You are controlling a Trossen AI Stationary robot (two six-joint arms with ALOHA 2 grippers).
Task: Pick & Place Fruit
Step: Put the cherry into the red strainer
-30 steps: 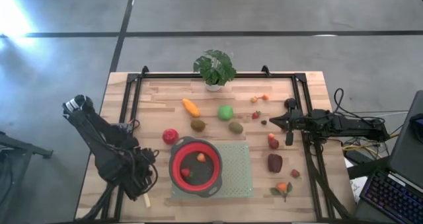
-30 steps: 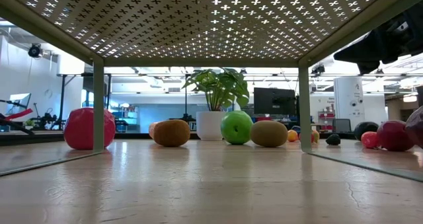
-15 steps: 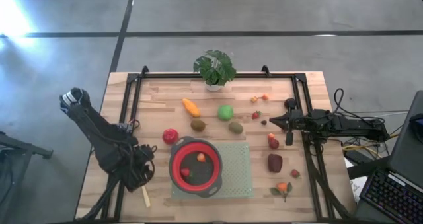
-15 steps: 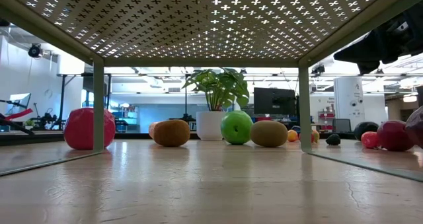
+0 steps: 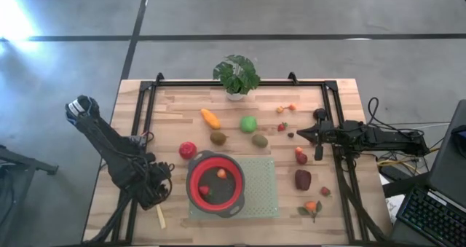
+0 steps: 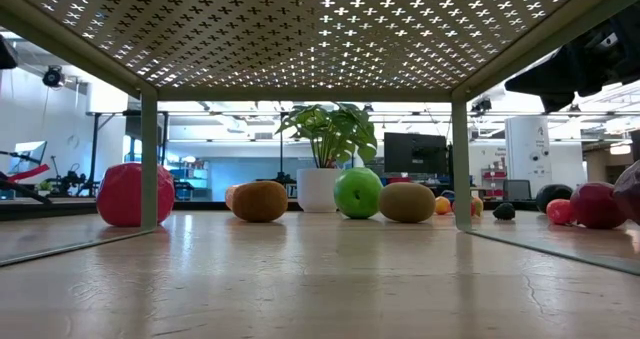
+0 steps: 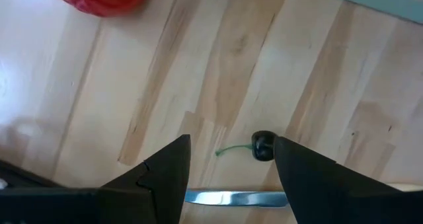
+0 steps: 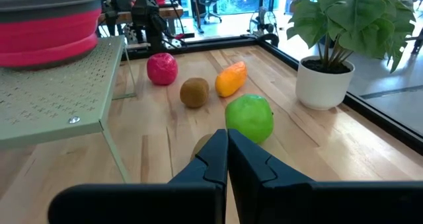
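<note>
Fruit lies on the wooden table: a red apple [image 5: 188,150], an orange piece [image 5: 210,118], a green ball [image 5: 249,123], two brown kiwis [image 5: 218,138] [image 5: 260,140] and a dark-red lump [image 5: 303,179]. Two small pieces lie in the red bowl [image 5: 196,196]. My left gripper [image 7: 231,142] points down at the near left, open, its fingers either side of a tiny dark piece with a green stem [image 7: 263,146] and clear of it. My right gripper [image 8: 227,145] hovers shut at the right, pointing toward the green ball [image 8: 249,118].
The bowl stands on a green perforated stand [image 5: 263,192]. A pale-handled knife [image 5: 160,216] lies just near of the left gripper, its blade [image 7: 231,197] under the fingers. A potted plant [image 5: 237,76] stands at the far edge. Tiny fruit pieces [image 5: 312,206] lie at the right.
My left gripper has sunk toward the table and drawn a little toward the far edge, uncovering more of the knife. Its fingers have stayed open.
</note>
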